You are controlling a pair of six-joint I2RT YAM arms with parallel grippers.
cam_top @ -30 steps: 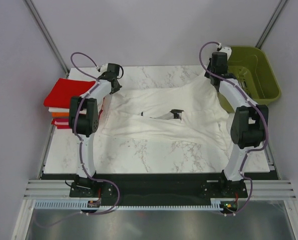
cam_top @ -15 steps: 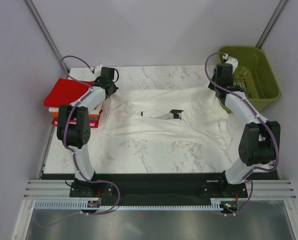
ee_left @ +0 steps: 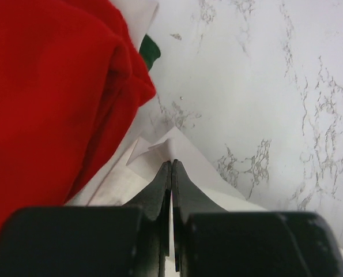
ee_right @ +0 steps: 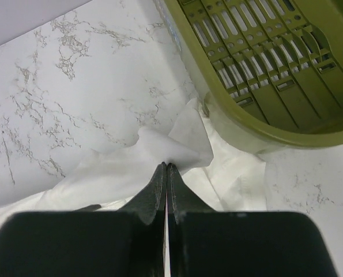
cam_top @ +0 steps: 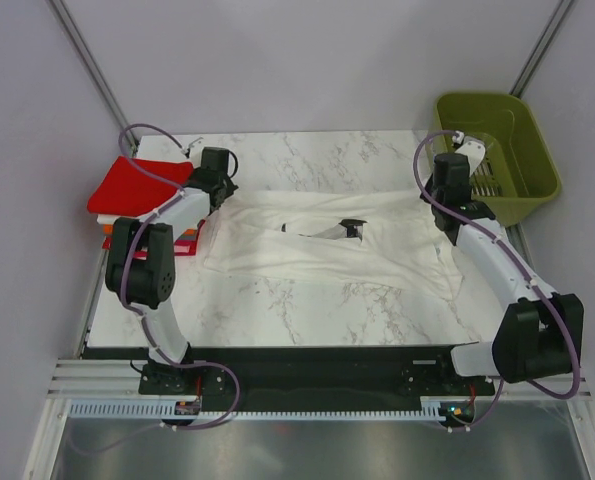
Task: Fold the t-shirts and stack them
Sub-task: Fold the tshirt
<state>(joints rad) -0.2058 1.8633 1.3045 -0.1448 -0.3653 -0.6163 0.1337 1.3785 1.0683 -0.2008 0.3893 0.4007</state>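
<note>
One spread t-shirt point(cam_top: 327, 250), one stack point(cam_top: 129, 185), one basket point(cam_top: 525, 203)

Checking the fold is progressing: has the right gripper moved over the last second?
Yes. The right gripper, jaws shut on the white t-shirt, slid from beside the green basket's far end toward its near end.

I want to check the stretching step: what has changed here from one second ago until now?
The left hand and right hand drew the far corners of the white t-shirt toward the near edge, the right one also outward. Both elbows swung outward, and the cloth's far edge is still held up. Unchanged: both hands shut on their corners, the folded stack, the green basket.
</note>
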